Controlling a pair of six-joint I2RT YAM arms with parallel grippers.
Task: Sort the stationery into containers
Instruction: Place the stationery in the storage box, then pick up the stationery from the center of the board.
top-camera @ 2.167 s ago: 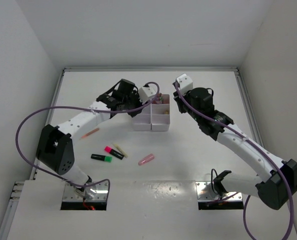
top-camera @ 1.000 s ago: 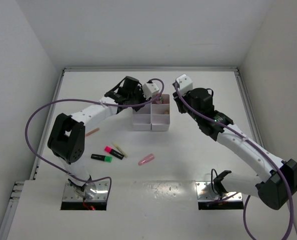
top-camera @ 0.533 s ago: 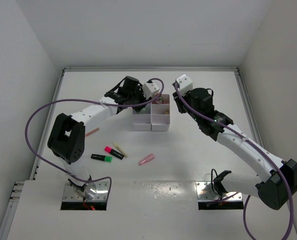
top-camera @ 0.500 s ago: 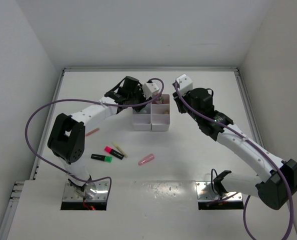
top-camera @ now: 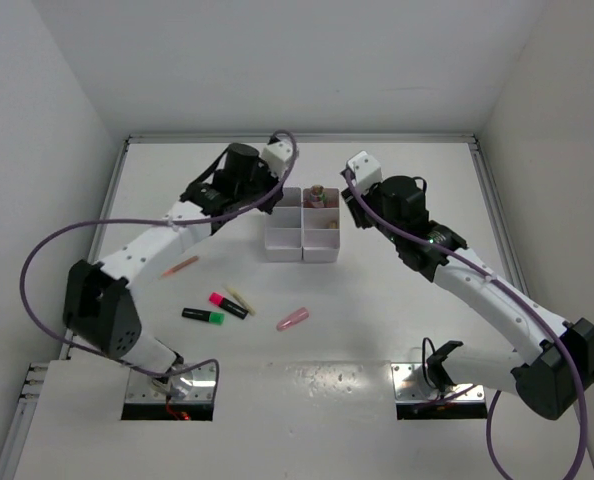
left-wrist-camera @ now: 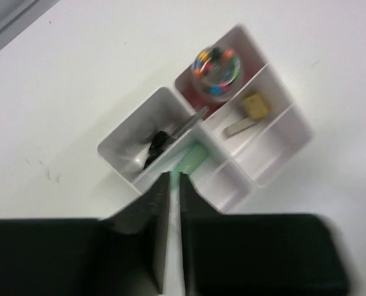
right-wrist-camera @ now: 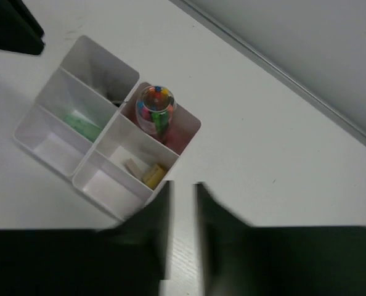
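The white six-compartment tray (top-camera: pixel 285 243) stands mid-table. In the left wrist view it (left-wrist-camera: pixel 118 145) holds black-handled scissors (left-wrist-camera: pixel 160 140), a pastel green piece (left-wrist-camera: pixel 191 159), a jar of coloured beads (left-wrist-camera: pixel 215 66), a yellow eraser (left-wrist-camera: pixel 255 105) and a tan stick (left-wrist-camera: pixel 239 126). My left gripper (top-camera: pixel 269 196) (left-wrist-camera: pixel 170 175) hovers at the tray's left far corner, jaws almost touching, empty. My right gripper (top-camera: pixel 349 212) (right-wrist-camera: pixel 183 184) hangs just right of the tray (right-wrist-camera: pixel 53 157), jaws close together, empty. Pink (top-camera: pixel 228 304) and green (top-camera: pixel 204 316) highlighters lie at front left.
A peach stick (top-camera: pixel 180 266), a tan stick (top-camera: pixel 240 300) and a pink piece (top-camera: pixel 293 319) lie on the table in front of the tray. White walls close in the table on three sides. Both arm bases sit at the near edge.
My left gripper has pulled back up and left out of the tray's far compartments, and the arm has swung outward. The right arm has not moved.
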